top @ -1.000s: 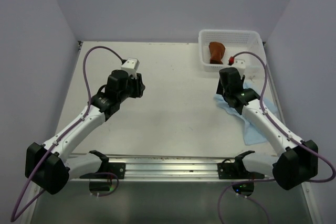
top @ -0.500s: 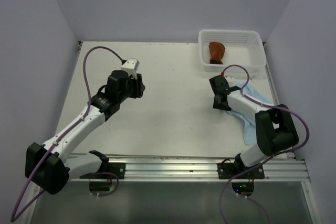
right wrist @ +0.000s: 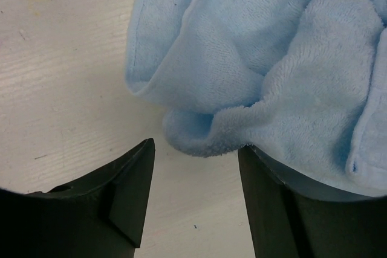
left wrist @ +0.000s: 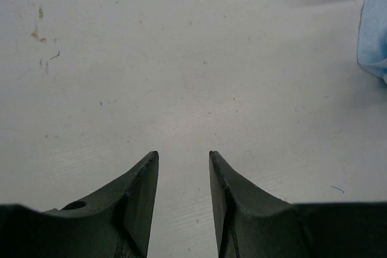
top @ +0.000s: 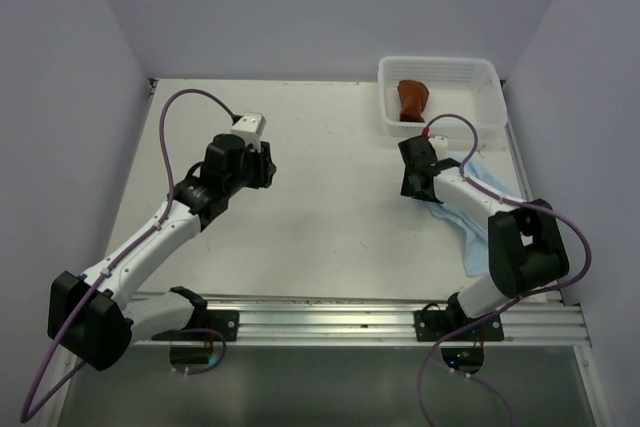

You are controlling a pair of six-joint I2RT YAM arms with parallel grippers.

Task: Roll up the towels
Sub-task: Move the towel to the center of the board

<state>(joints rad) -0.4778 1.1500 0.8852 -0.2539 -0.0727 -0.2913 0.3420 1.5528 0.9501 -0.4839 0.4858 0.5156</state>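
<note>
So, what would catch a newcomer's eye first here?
A crumpled light blue terry towel lies at the table's right side, the right arm's open tool at its edge. Behind it, a rust-brown cloth towel sits in a white plastic mesh basket at the far right corner.

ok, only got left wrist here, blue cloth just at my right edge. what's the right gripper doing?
Observer: The right gripper sits at the crumpled edge of the light blue towel, jaws apart, nothing clamped.
Operator: Other towel?
Observer: The rust towel lies bunched inside the white basket at the table's far right corner.
Operator: Blue one rolled?
Observer: No, it lies loose and rumpled under the right arm.
</note>
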